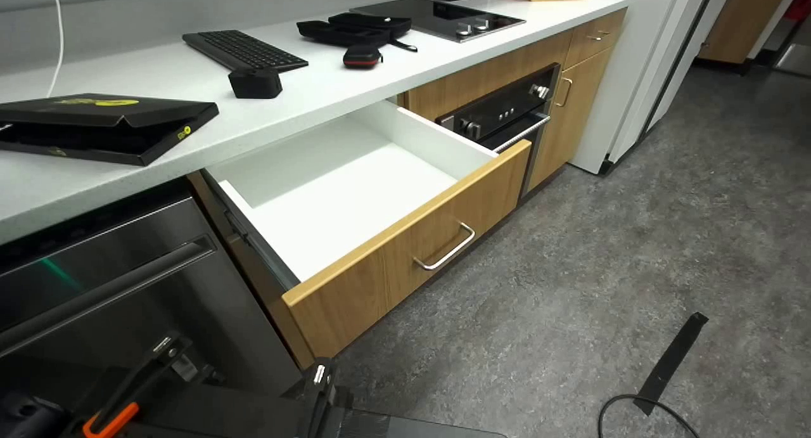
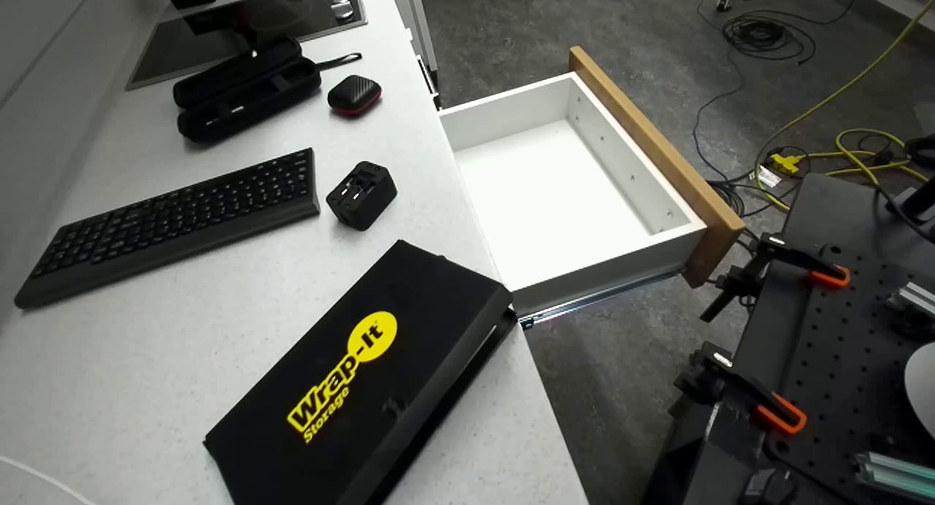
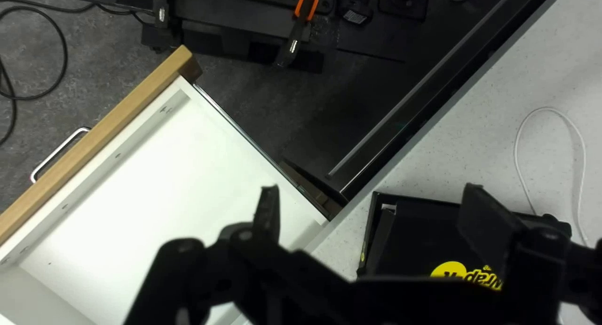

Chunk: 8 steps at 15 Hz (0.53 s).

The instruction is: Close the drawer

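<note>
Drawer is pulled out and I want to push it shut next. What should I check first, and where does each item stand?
1. Drawer shut: not ok, pulled out from under the counter.
2. Handle in sight: ok, visible in an exterior view and the wrist view.
3. Gripper closed, probably better for pushing: not ok, it is open.
4. Gripper's clearance from the drawer: cannot tell; neither exterior view shows the gripper.
5. Black Wrap-It box out of the drawer: ok, lying on the counter.
</note>
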Available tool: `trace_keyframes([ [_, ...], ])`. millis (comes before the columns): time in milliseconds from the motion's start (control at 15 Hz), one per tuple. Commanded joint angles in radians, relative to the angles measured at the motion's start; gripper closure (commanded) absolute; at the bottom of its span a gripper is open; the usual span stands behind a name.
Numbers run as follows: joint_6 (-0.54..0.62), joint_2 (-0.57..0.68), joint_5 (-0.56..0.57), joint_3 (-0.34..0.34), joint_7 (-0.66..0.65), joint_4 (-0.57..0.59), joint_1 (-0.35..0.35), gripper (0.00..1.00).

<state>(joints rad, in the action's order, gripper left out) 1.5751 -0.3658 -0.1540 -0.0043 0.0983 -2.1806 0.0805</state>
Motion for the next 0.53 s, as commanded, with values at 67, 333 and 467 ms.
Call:
trace_keyframes([
  [67, 0.090, 0.015, 0.057, -0.073, 0.047, -0.041, -0.090, 0.00],
  [333, 0.211, 0.098, 0.083, -0.201, 0.068, -0.059, -0.203, 0.00],
  [467, 0.279, 0.155, 0.067, -0.252, 0.059, -0.057, -0.253, 0.00],
])
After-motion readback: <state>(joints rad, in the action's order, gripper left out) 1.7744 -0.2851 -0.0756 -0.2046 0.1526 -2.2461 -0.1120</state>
